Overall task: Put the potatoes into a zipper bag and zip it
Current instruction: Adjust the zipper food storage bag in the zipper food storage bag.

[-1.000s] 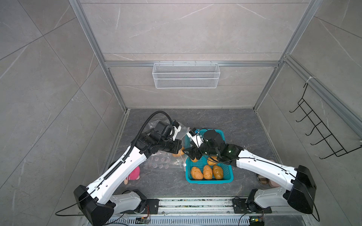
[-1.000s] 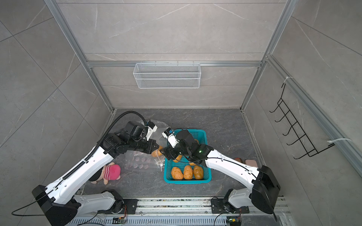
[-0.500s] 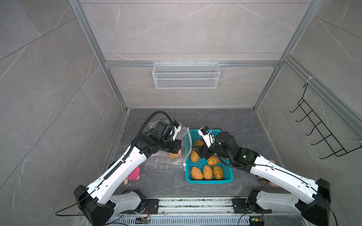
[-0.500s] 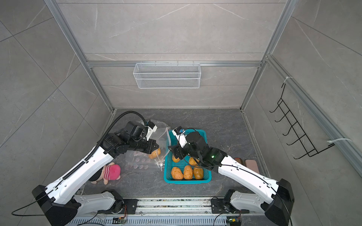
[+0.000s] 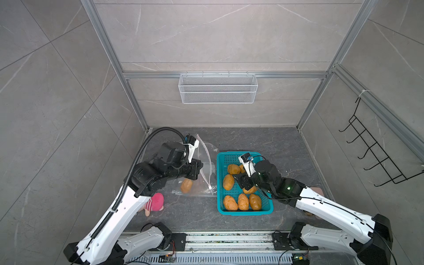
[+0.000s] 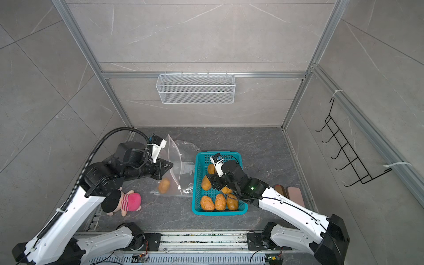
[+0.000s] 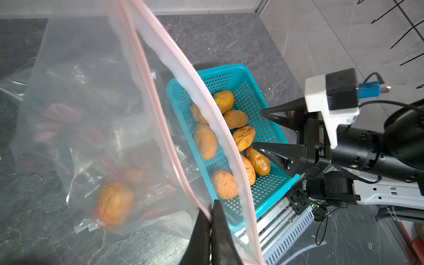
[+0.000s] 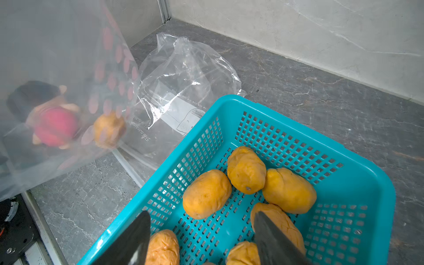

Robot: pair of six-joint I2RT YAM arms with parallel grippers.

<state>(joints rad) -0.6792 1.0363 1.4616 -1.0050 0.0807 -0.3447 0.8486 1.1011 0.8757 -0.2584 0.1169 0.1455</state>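
Potatoes point(image 8: 206, 193) in teal basket point(image 8: 376, 197), zipper bag point(image 8: 68, 46) beside

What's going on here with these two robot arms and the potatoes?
The robot is bagging potatoes. Its left gripper is shut on the rim of a clear zipper bag, holding it up with the mouth open. One potato already lies inside the bag. The right gripper hangs open and empty over the blue basket, where the other potatoes lie. The bag is not yet zipped.
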